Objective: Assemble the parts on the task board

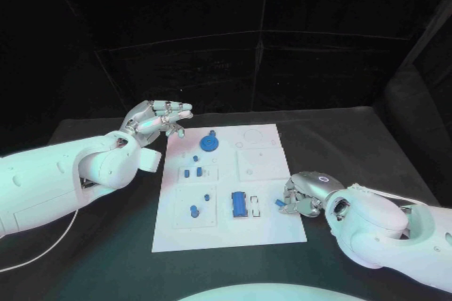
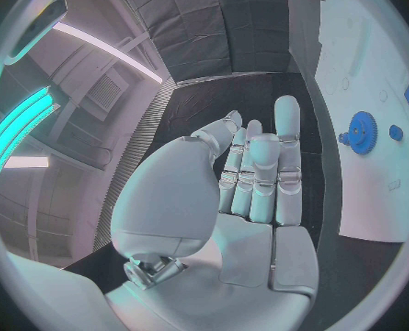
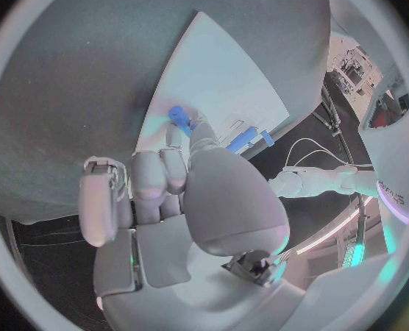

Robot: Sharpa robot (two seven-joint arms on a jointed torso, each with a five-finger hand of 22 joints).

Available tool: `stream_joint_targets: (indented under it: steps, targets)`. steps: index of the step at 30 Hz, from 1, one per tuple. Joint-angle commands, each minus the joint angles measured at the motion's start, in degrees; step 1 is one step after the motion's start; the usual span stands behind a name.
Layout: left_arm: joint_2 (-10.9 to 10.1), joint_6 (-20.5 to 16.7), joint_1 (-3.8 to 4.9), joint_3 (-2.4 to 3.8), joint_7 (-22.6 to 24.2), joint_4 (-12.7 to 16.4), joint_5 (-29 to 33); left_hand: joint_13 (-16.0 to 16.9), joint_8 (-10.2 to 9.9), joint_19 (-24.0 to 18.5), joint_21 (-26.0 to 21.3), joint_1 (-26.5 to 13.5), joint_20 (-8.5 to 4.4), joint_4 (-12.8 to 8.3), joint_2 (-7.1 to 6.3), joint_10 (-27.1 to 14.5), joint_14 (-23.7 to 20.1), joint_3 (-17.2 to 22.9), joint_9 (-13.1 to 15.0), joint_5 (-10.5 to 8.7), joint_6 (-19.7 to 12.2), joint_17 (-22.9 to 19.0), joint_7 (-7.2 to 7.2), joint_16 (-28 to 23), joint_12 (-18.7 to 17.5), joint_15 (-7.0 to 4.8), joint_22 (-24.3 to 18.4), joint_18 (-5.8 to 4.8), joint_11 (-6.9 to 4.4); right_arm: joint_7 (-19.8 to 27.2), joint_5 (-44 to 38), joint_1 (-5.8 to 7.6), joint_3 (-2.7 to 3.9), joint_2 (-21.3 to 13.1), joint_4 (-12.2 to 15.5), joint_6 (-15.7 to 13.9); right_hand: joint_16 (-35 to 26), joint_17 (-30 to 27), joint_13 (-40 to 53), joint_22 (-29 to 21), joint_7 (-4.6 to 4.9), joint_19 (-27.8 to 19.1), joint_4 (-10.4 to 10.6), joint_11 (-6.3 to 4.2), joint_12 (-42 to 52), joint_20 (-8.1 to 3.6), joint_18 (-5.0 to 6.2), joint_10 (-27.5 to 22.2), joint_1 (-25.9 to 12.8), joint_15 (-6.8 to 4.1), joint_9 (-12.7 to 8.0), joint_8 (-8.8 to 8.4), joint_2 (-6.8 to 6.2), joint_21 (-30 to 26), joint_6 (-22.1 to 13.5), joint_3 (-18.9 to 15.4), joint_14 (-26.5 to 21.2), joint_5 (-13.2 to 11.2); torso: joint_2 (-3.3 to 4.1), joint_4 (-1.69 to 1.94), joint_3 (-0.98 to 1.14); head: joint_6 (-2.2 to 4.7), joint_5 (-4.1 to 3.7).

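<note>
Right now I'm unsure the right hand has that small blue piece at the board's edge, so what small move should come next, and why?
Probably move the right hand, with the small blue part, to the white slot beside the blue block. In the right wrist view its fingertips hold the part at the task board edge. The left hand is raised and open, away from the parts.

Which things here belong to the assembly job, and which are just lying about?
Job: task board; blue gear; blue block; small blue part at the right hand; left hand, holding nothing.
Lying about: white cable; black table.
</note>
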Motion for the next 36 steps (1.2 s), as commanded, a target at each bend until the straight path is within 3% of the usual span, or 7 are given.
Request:
stream_joint_targets:
  steps: [1,5,12,15,18,33,36]
  targets:
    - [0.04,0.52,0.06,0.03,0.39,0.07,0.10,0.06,0.21,-0.01,-0.32,-0.14,0.20,-0.15,0.21,-0.42,-0.28,-0.30,0.04,0.15,-0.41,-0.05,0.03,-0.01,0.19,0.00,-0.06,0.80,-0.11,1.92,10.74,-0.56,-0.57,-0.69,0.26,-1.22,0.10,0.05,0.22,10.07,0.12,1.17,0.70,0.35,0.01,-0.14,-0.12,0.06,2.76,-0.25,-8.39,-0.62,4.70,-0.12,-0.23,0.37,0.32,1.41,0.01,0.15,-0.04,0.04,-0.02]
    - [0.08,0.49,0.06,0.03,0.38,0.03,0.10,0.06,0.21,-0.01,-0.32,-0.14,0.20,-0.15,0.21,-0.42,-0.28,-0.30,0.04,0.15,-0.41,-0.05,0.03,-0.01,0.19,0.00,-0.06,0.80,-0.11,5.11,16.91,-0.53,-0.55,-1.34,1.15,-5.19,0.14,0.16,0.28,10.12,0.14,1.21,0.71,0.36,0.01,-0.13,-0.12,0.07,2.89,-0.25,-8.65,-1.42,4.18,-0.08,0.15,1.91,0.33,2.65,-0.02,0.08,-0.07,0.05,0.06]
    - [0.11,0.45,0.07,0.03,0.37,0.06,0.10,0.07,0.25,0.02,-0.35,-0.05,0.19,-0.22,0.30,-0.46,-0.28,-0.25,0.05,0.15,-0.42,-0.06,0.01,0.02,0.27,-0.01,-0.08,0.80,-0.13,7.42,20.09,-0.49,-0.53,-1.86,2.23,-10.02,0.28,0.42,0.46,10.28,0.17,1.35,0.69,0.38,0.24,-0.12,-0.17,0.19,2.84,-0.24,-8.76,-1.82,3.72,0.05,0.37,2.73,0.38,2.91,0.01,0.03,-0.08,0.21,-0.08]
    - [0.11,0.66,0.07,0.03,0.34,0.09,0.10,0.07,0.26,0.02,-0.36,-0.05,0.19,-0.22,0.30,-0.47,-0.29,-0.25,0.05,0.15,-0.43,-0.07,0.01,0.02,0.28,-0.01,-0.08,0.80,-0.12,7.87,20.85,-0.48,-0.53,-1.71,2.37,-10.64,0.28,0.42,0.50,10.30,0.26,1.37,1.12,0.47,0.27,-0.05,-0.18,0.24,1.95,-0.16,-8.88,-2.22,2.67,0.07,0.63,2.83,0.38,3.14,0.07,0.02,-0.05,0.18,0.08]
    - [0.11,0.89,0.07,0.03,0.30,0.14,0.10,0.07,0.27,0.02,-0.37,-0.08,0.19,-0.22,0.31,-0.49,-0.30,-0.26,0.05,0.15,-0.44,-0.10,0.02,0.02,0.30,-0.01,-0.09,0.80,-0.11,7.99,21.42,-0.47,-0.52,-1.34,2.28,-10.83,0.31,0.47,0.55,10.30,0.32,1.36,1.73,0.52,0.32,0.02,-0.17,0.32,0.79,-0.10,-9.05,-2.83,1.45,0.05,1.08,2.97,0.39,5.72,0.07,0.06,-0.05,0.19,0.01]
    - [0.16,1.13,0.08,0.03,0.37,0.24,0.10,0.07,0.31,0.04,-0.44,-0.41,0.21,-0.08,0.25,-0.61,-0.34,-0.45,0.04,0.14,-0.52,-0.19,0.09,0.04,0.41,0.04,-0.14,0.78,-0.04,5.98,22.14,-0.46,-0.51,3.10,0.27,-12.67,0.57,0.94,0.71,10.57,0.06,1.60,3.51,0.35,0.53,-0.01,-0.24,0.68,-1.73,-0.21,-9.07,-3.52,0.33,0.27,2.50,3.26,0.49,6.63,0.07,0.01,-0.06,0.09,0.10]
    - [0.20,1.15,0.08,0.03,0.35,0.27,0.10,0.07,0.31,0.04,-0.44,-0.41,0.21,-0.08,0.25,-0.61,-0.34,-0.45,0.04,0.14,-0.52,-0.19,0.09,0.04,0.41,0.04,-0.14,0.78,-0.04,5.56,22.12,-0.45,-0.51,3.81,-0.06,-12.58,0.62,1.04,0.80,10.60,-0.07,1.63,4.07,0.25,0.64,-0.08,-0.25,0.83,-2.45,-0.29,-9.02,-3.72,-0.13,0.29,2.93,3.19,0.51,8.38,0.09,0.03,-0.02,0.03,0.19]
